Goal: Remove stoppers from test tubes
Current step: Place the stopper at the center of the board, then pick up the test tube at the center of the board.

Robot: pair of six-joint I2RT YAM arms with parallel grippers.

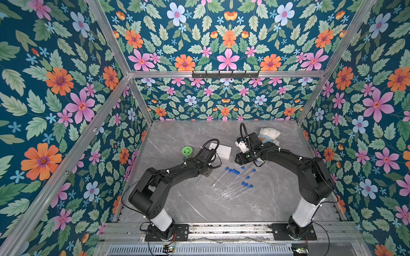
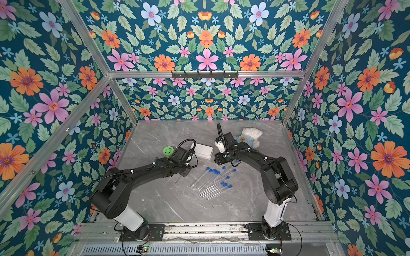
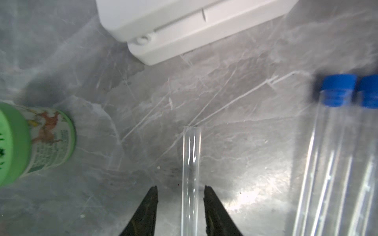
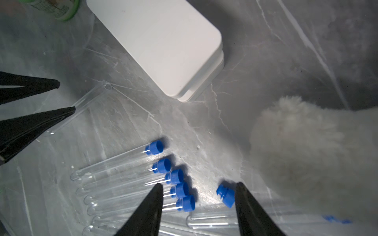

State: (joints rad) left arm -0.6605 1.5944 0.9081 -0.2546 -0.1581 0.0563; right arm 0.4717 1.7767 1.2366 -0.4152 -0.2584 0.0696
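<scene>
Covering the fingertips of both hands in both top views, the black wrists and their cables leave only the wrist views to show them. The left hand has its fingers parted. A bare test tube with an unplugged mouth runs between them, close to one finger and clear of the other; I cannot tell whether it touches the near finger. Its closed end is cut off at the frame edge. The right hand is spread wide and grips nothing. A loose stopper lies on the bench just beside one of its fingers.

The other test tubes lie side by side near the middle of the bench. Blue stoppers sit in their mouths, and the plugged ends point toward 1 o'clock. Their clear bodies are faint against the grey marble, so an exact count is hard.

From that cluster, a white box sits at 12 o'clock, partly covered by the left wrist. A green-lidded jar stands at 10 o'clock. A white plush toy lies at 1 o'clock, half behind the right arm and blurred in the right wrist view.
</scene>
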